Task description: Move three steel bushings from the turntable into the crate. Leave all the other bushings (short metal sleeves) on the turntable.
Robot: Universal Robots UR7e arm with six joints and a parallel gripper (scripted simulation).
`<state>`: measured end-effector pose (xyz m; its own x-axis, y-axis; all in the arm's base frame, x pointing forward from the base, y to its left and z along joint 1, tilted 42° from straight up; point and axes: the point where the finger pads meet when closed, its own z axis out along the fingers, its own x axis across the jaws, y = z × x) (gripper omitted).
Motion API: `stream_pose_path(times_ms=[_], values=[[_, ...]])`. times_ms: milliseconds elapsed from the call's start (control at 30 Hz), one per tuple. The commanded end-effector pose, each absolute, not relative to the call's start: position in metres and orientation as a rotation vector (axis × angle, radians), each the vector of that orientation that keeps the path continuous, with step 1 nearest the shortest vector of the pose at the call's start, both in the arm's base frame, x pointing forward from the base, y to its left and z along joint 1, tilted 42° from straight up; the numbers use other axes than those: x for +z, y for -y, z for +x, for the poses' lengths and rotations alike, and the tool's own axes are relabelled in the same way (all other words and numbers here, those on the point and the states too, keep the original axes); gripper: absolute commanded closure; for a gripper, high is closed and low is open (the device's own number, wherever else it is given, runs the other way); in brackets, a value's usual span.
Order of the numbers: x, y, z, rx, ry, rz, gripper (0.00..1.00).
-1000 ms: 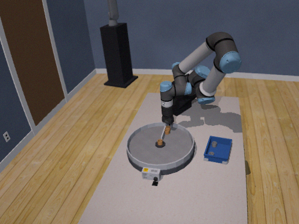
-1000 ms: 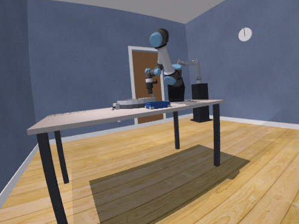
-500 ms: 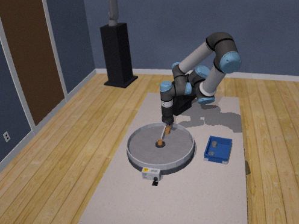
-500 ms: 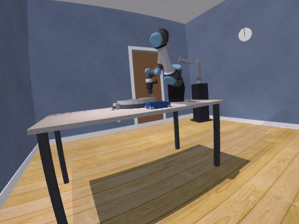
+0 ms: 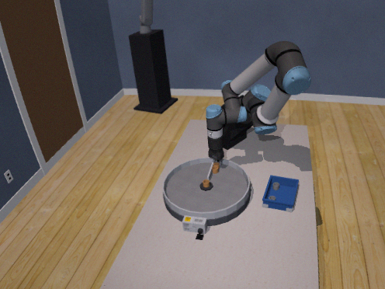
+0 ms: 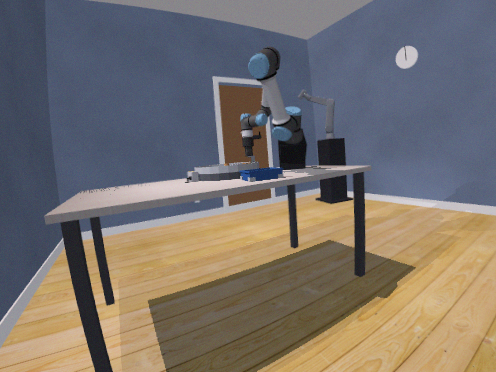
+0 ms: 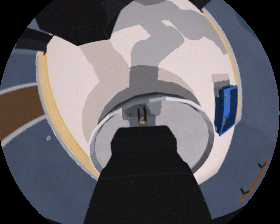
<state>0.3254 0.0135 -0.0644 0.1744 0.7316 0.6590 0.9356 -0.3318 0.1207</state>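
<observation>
My gripper [image 5: 217,161] [image 6: 253,159] [image 7: 141,110] points down inside the far edge of the turntable [image 5: 227,211] [image 6: 215,172]. Its fingers are close together, shut on a small bushing, mostly hidden; its metal cannot be told. A copper-coloured bushing stands right in front of the fingers, and copper colour shows between the fingers in the wrist view. Another copper-coloured bushing [image 5: 206,183] stands on the dark hub. The blue crate [image 5: 286,193] [image 6: 262,174] [image 7: 231,107] holds two grey steel bushings, one at the back left [image 5: 275,186] and one at the front left [image 5: 272,198].
A thin pale bar [image 5: 209,172] runs from the hub to the turntable's far rim, close beside the gripper. A white control box [image 5: 192,224] sits at the turntable's front. The raised rim stands between the gripper and the crate, which lies to the right on the table [image 5: 233,255].
</observation>
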Motion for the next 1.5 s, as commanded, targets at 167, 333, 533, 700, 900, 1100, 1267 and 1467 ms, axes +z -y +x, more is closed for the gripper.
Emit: stream_pose_path(times_ms=[167,333,533,700,900,1100,1267,1467], values=[[-0.0643,-0.0131,0.3255,-0.921,1.590,-2.145,1.00],[-0.0643,-0.0131,0.3255,-0.921,1.590,-2.145,1.00],[-0.0624,-0.0152,0.3260,-0.921,1.590,-2.145,1.00],[-0.0624,-0.0152,0.3260,-0.921,1.590,-2.145,1.00],[-0.0624,-0.0152,0.3260,-0.921,1.590,-2.145,1.00],[-0.0568,-0.0108,0.3237,-0.921,1.590,-2.145,1.00],[-0.0568,-0.0108,0.3237,-0.921,1.590,-2.145,1.00],[-0.0568,-0.0108,0.3237,-0.921,1.590,-2.145,1.00]])
